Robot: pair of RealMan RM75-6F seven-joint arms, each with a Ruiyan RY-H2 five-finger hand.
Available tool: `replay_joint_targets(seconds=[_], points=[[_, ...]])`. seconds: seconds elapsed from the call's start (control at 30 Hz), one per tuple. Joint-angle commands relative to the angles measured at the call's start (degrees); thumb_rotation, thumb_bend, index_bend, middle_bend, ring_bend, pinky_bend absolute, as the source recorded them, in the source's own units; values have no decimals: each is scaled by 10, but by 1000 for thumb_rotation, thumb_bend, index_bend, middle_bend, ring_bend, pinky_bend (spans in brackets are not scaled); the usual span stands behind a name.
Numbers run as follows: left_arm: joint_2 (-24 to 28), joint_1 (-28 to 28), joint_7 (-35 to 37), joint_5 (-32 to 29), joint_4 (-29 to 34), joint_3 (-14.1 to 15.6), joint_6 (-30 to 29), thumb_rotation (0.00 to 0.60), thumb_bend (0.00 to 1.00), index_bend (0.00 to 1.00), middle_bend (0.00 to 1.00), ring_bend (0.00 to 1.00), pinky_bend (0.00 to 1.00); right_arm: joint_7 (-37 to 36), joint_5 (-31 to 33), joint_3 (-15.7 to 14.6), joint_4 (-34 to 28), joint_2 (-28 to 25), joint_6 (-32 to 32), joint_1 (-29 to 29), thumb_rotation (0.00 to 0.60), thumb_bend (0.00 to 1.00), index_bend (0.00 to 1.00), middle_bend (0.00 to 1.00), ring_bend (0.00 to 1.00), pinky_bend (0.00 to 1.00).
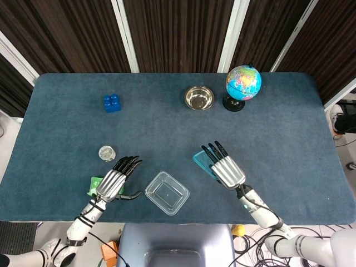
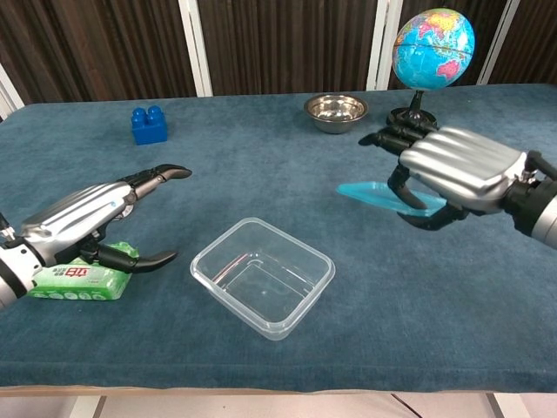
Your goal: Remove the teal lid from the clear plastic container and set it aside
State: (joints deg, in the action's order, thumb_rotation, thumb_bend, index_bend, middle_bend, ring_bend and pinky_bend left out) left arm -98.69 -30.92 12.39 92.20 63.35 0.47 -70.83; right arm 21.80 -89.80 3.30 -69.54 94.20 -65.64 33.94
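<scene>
The clear plastic container [image 1: 167, 193] [image 2: 263, 276] sits open and lidless near the table's front edge. My right hand [image 1: 225, 167] [image 2: 454, 168] grips the teal lid [image 1: 201, 162] [image 2: 374, 196] to the right of the container, holding it above the cloth; only its left part shows past the fingers. To the left of the container my left hand [image 1: 115, 180] [image 2: 87, 218] hovers with fingers spread and nothing in it, clear of the container's rim.
A green wipes packet [image 1: 95, 184] [image 2: 77, 277] lies under my left hand. A small clear jar [image 1: 106, 153] stands behind it. A blue brick [image 1: 112, 103] [image 2: 149, 124], a steel bowl [image 1: 199, 98] [image 2: 336, 111] and a globe [image 1: 243, 85] [image 2: 432, 50] stand at the back.
</scene>
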Motion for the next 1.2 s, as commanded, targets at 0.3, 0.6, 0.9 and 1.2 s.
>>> replay_joint_targets(seconds=[0.3, 0.6, 0.9, 1.2], points=[[28, 2, -12, 8, 26, 4, -7, 354, 247, 0, 0, 0, 76, 59, 68, -31, -185, -105, 89, -9, 550, 0, 0, 0, 0, 0], [162, 22, -36, 39, 157, 60, -11, 388, 283, 0, 0, 0, 79, 27, 17, -82, -325, -270, -43, -100, 593, 0, 0, 0, 0, 0], [343, 137, -46, 73, 241, 159, -131, 485, 358, 0, 0, 0, 59, -104, 42, -129, -259, -325, -247, -287, 600, 0, 0, 0, 0, 0], [331, 208, -21, 119, 180, 169, -220, 572, 349, 0, 0, 0, 42, -111, 16, -114, -224, -312, -269, -313, 600, 6, 0, 0, 0, 0]])
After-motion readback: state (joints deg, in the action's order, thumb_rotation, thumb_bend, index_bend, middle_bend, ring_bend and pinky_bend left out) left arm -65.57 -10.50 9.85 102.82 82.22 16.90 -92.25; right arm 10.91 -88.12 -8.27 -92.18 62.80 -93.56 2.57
